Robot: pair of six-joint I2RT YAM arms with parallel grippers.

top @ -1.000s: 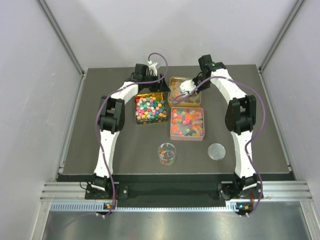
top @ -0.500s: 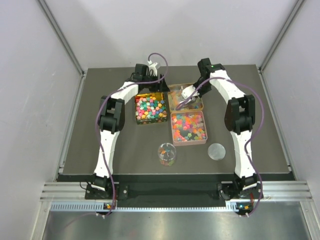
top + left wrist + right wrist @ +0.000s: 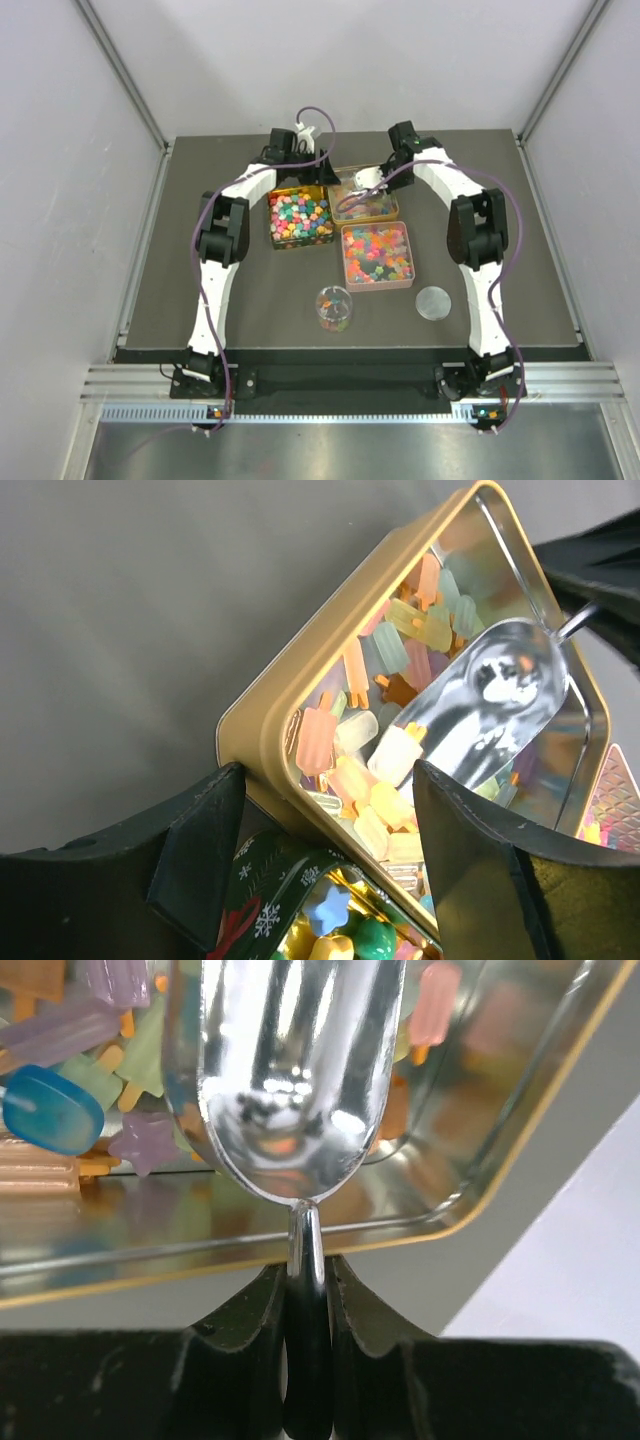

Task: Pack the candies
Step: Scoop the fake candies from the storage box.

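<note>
The metal scoop (image 3: 300, 1070) sits in the gold tin (image 3: 330, 650) of candies (image 3: 395, 755).
Lower frame: the right gripper (image 3: 305, 1290) clamps its handle; the left gripper (image 3: 325, 780) gapes wide, holding nothing.

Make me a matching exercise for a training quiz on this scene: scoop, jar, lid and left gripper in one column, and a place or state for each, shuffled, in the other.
1. scoop
2. jar
3. lid
4. left gripper

A. open, at a corner of the gold tin
B. flat on the table, right of the jar
C. held by the right gripper, bowl in the gold tin
D. upright, just nearer the arm bases than the pink tin

Pairs: 1-C, 2-D, 3-B, 4-A
</note>
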